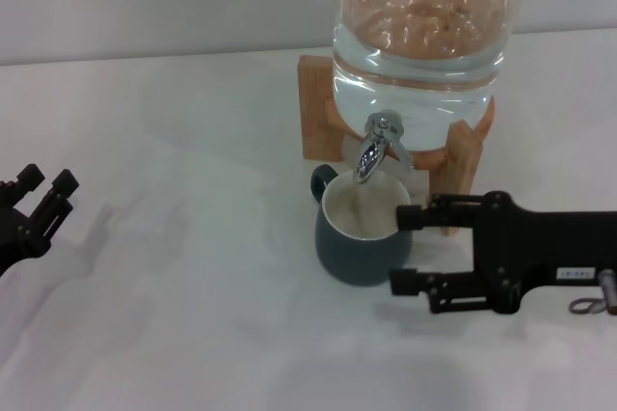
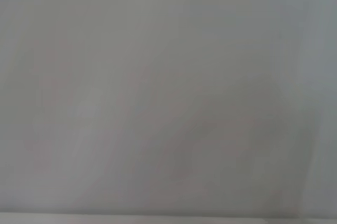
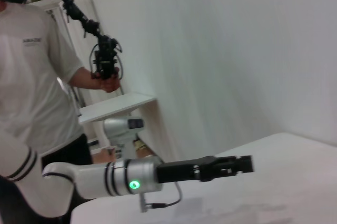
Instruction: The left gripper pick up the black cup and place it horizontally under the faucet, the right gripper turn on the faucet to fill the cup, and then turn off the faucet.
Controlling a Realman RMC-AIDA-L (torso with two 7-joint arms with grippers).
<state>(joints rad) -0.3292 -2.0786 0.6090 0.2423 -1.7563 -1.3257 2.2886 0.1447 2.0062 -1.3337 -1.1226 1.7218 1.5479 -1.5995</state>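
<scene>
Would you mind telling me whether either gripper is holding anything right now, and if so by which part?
Nothing is held. The left gripper is open at the table's left edge; the right gripper is open beside the black cup standing under the faucet.

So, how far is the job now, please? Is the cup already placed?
Done: the black cup stands upright under the faucet, and the left gripper is away at the table's left edge, open and empty. In hand: the right gripper is open beside the cup, below the faucet lever and not touching it. Left: whether the cup holds water cannot be told, so opening, filling and closing may remain.
</scene>
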